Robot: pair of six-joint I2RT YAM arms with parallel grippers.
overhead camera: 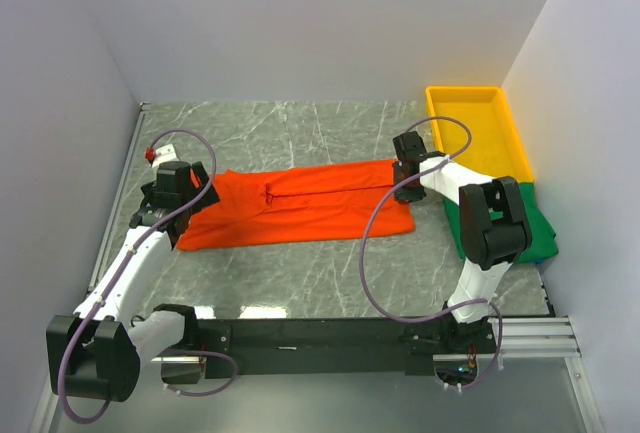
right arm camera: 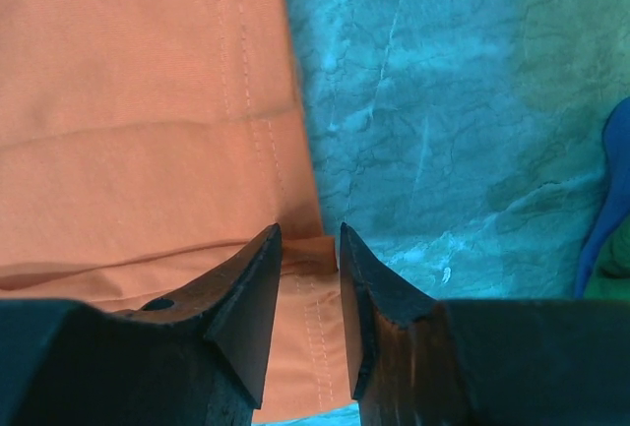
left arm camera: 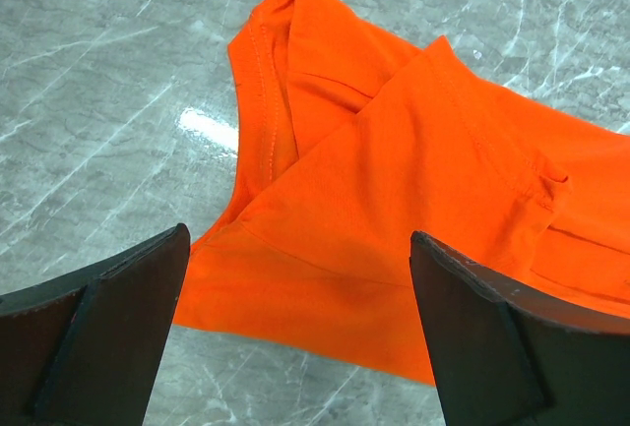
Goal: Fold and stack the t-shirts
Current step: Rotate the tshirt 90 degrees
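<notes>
A bright orange-red t-shirt (overhead camera: 300, 203) lies on the marble counter (overhead camera: 300, 283), folded lengthwise into a long band with a sleeve tucked in. The left hand (overhead camera: 197, 196) hovers over the band's left end, fingers spread wide and grasping nothing. The right hand (overhead camera: 404, 189) sits at the right end, its fingers drawn narrow astride the hem. Whether they pinch the cloth or only rest over it cannot be told.

The step in hand looks like the crosswise fold. It likely calls for a firm hold on one end, which is then carried over to meet the other with the edges aligned.

The dark green t-shirt (overhead camera: 545, 231) lies at the counter's right edge, partly under the right arm, just in front of a yellow tray (overhead camera: 465, 91). Neither blocks the fold. The right arm's cable (overhead camera: 368, 243) loops across the band near its right end.
</notes>
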